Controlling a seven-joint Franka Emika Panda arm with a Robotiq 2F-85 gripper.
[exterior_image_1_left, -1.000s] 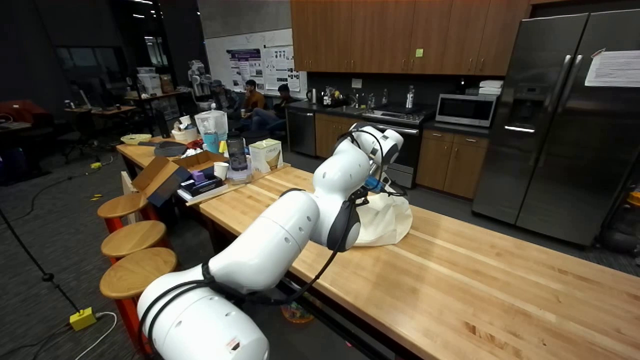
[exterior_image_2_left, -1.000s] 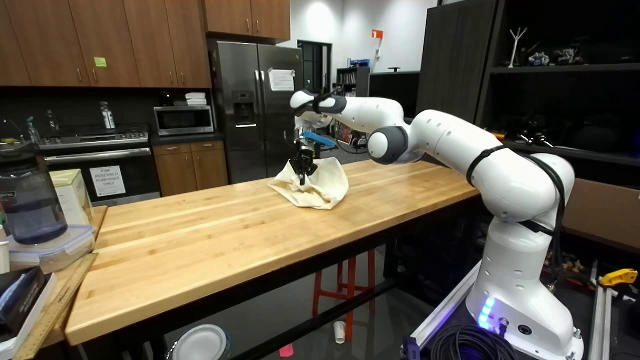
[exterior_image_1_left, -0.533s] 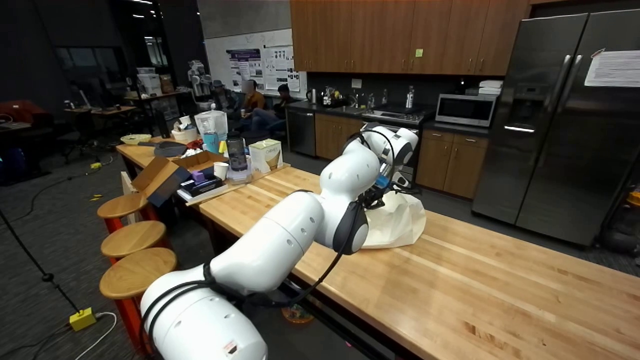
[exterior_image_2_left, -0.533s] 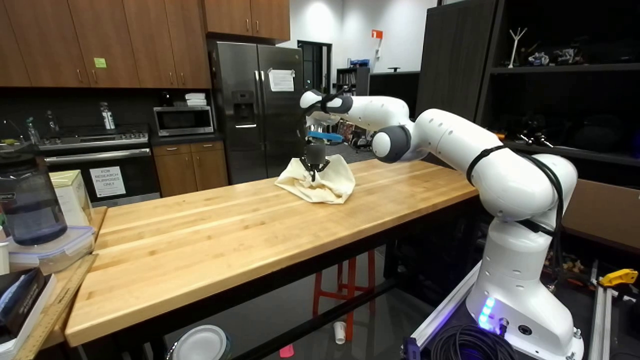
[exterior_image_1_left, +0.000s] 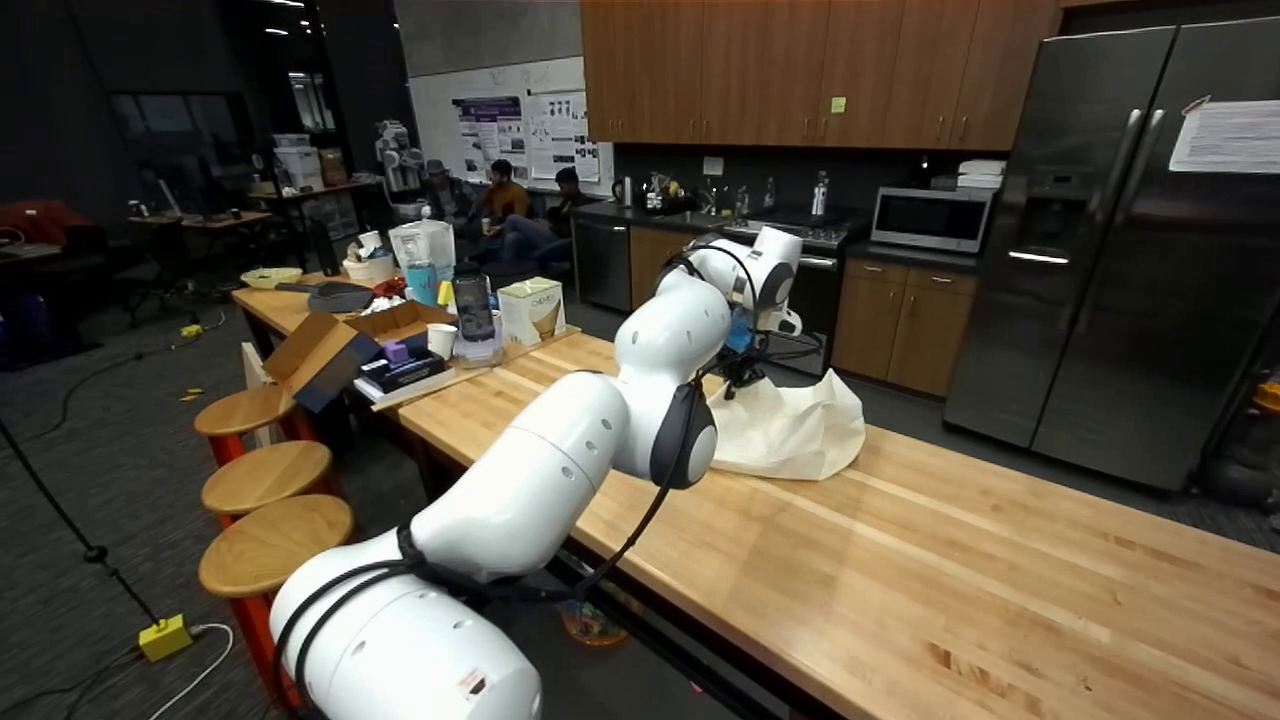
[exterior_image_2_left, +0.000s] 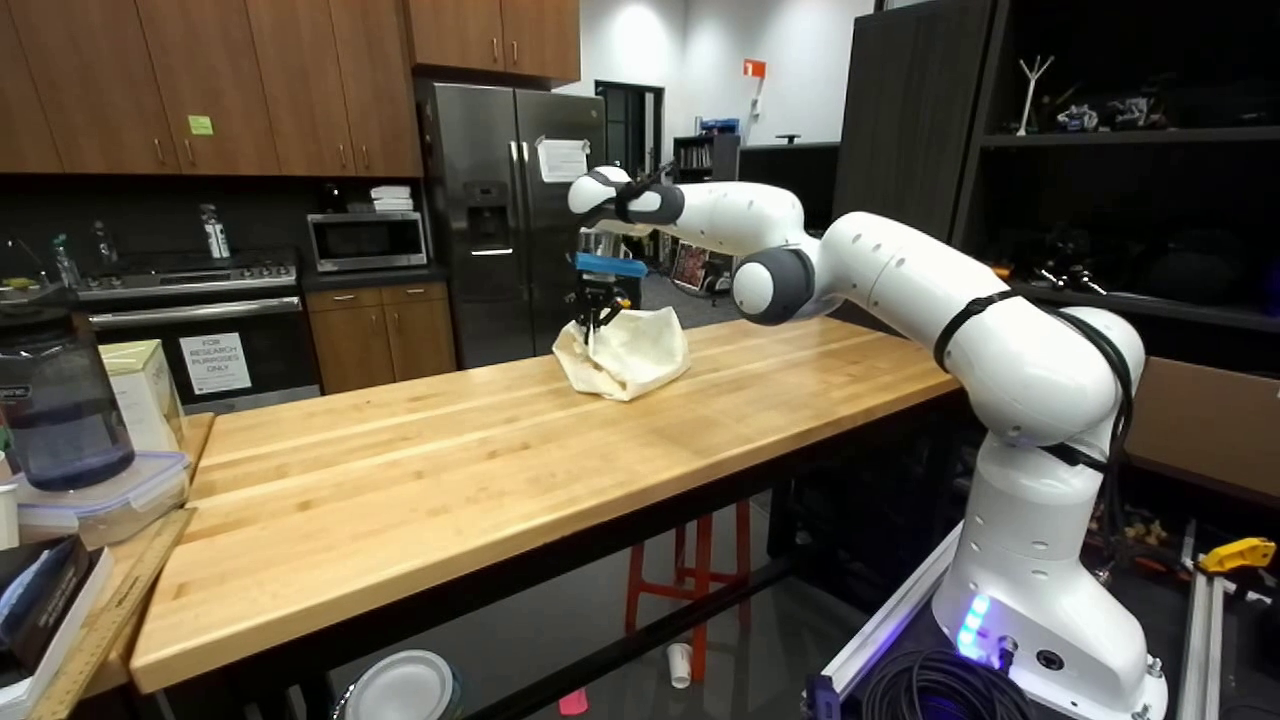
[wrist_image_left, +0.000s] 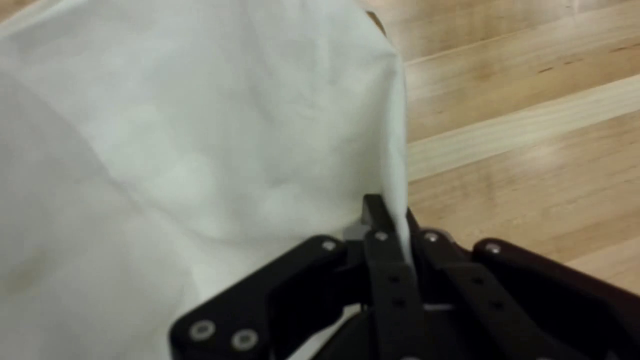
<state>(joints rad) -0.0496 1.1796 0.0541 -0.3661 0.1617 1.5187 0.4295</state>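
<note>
A crumpled cream cloth (exterior_image_2_left: 645, 352) lies on the wooden table (exterior_image_2_left: 430, 470) and shows in both exterior views. My black gripper (exterior_image_2_left: 592, 328) points down at the cloth's edge, with a blue band above it on the wrist. In the wrist view a narrow fold of the cloth (wrist_image_left: 225, 130) runs between the fingertips of my gripper (wrist_image_left: 394, 212), which are pinched together on it. The cloth spreads to the left of the fingers there, and bare wood shows to the right. Part of the cloth is hidden behind the arm (exterior_image_1_left: 690, 330) in an exterior view.
At one table end stand a dark water jug (exterior_image_2_left: 60, 400), a cream-and-green box (exterior_image_2_left: 145, 395), a lidded plastic container (exterior_image_2_left: 110, 490) and an open cardboard box (exterior_image_1_left: 320, 350). Stools (exterior_image_1_left: 275, 545) line one side. A stove, microwave (exterior_image_2_left: 367, 240) and fridge (exterior_image_2_left: 520, 220) stand beyond.
My gripper first shifted toward the fridge side, then came back and rose slightly. The cloth has moved with it, and its folds stand differently. The gripper has stayed shut on the cloth.
</note>
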